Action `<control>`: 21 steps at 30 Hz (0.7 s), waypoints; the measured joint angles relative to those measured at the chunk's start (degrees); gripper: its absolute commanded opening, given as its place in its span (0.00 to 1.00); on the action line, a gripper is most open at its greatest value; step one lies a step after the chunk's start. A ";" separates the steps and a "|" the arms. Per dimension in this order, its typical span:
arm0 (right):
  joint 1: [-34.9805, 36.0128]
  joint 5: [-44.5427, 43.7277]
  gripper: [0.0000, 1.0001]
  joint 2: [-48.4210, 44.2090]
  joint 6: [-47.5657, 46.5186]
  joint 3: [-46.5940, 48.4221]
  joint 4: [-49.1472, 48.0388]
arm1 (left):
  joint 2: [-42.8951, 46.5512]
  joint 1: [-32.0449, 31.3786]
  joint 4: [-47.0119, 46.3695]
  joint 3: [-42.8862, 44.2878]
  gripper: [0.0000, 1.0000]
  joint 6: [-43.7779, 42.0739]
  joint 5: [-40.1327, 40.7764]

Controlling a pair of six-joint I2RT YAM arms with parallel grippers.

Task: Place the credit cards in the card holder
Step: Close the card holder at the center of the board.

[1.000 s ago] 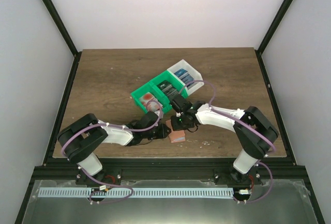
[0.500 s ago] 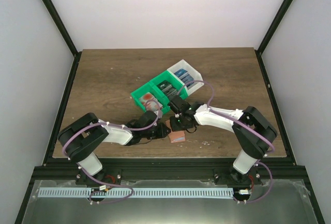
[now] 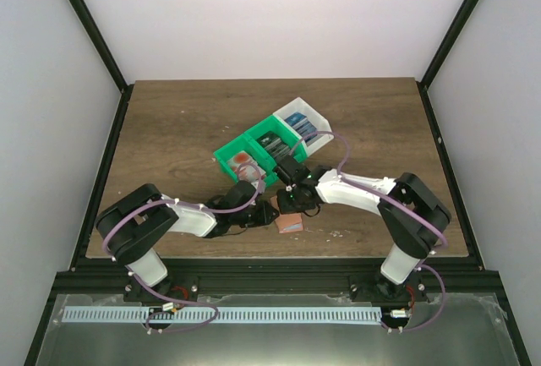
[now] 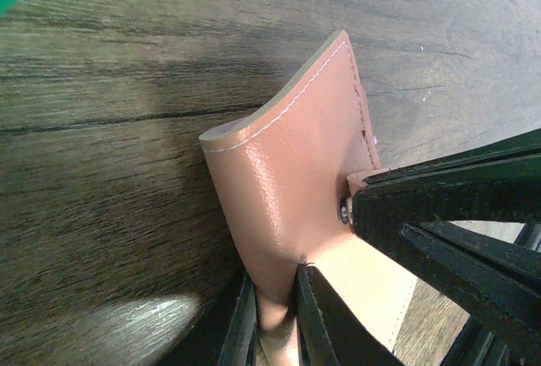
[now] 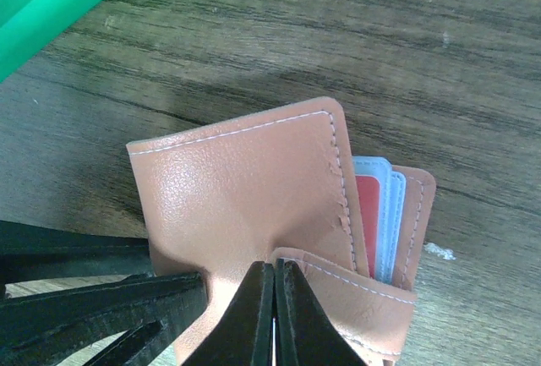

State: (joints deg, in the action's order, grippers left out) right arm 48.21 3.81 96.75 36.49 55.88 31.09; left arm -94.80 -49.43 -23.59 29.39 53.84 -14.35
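**Left to right.** At left, your left gripper (image 4: 277, 294) is narrowed onto the left edge of the card holder (image 4: 287, 172), with leather pinched between its fingers. The folded card holder sits on the wooden table (image 3: 169, 129), near its front edge and just in front of the green bin (image 3: 224, 161). Credit cards (image 5: 366, 218), red and pale blue, show in its pocket. At right, your right gripper (image 5: 273, 280) has its jaws pressed together at the holder's flap. You cannot tell whether any leather lies between them.

Wooden tabletop (image 3: 169, 138), six o'clock edge
Left claw (image 3: 271, 215) at nine o'clock, right claw (image 3: 292, 210) at twelve, of salmon-orange leather card holder (image 3: 290, 225).
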 measured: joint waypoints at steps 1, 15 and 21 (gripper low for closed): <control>0.00 0.00 0.00 0.07 0.15 0.09 0.09 | 0.00 0.02 -0.09 -0.04 0.16 0.00 0.00; 0.00 0.04 0.01 2.60 1.81 3.43 3.72 | -0.28 0.31 -1.57 -0.63 0.15 0.15 -0.57; 0.11 -0.02 0.01 2.71 3.08 3.43 3.58 | -0.39 0.44 -1.79 -0.70 0.15 0.15 -0.85</control>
State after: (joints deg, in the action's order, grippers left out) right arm 48.31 3.79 99.46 39.57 59.31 34.68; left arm -95.20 -48.99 -25.39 28.69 54.00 -15.20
